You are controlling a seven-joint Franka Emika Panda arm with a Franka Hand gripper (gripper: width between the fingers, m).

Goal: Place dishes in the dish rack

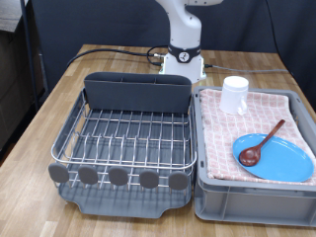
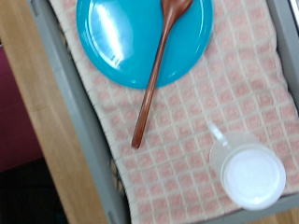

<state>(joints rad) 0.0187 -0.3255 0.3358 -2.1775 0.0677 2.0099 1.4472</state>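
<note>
The jaws' state cannot be told; the gripper shows in neither view. The round bright-blue plate [image 2: 140, 37], reddish-brown wooden spoon [image 2: 157, 75] and small white cylindrical cup [image 2: 248, 173] lie in the cloth-lined grey bin [image 1: 222, 193]. The chrome wire dish rack [image 1: 128, 138] holds nothing. A centred, vertical approach would likely grip best.
</note>
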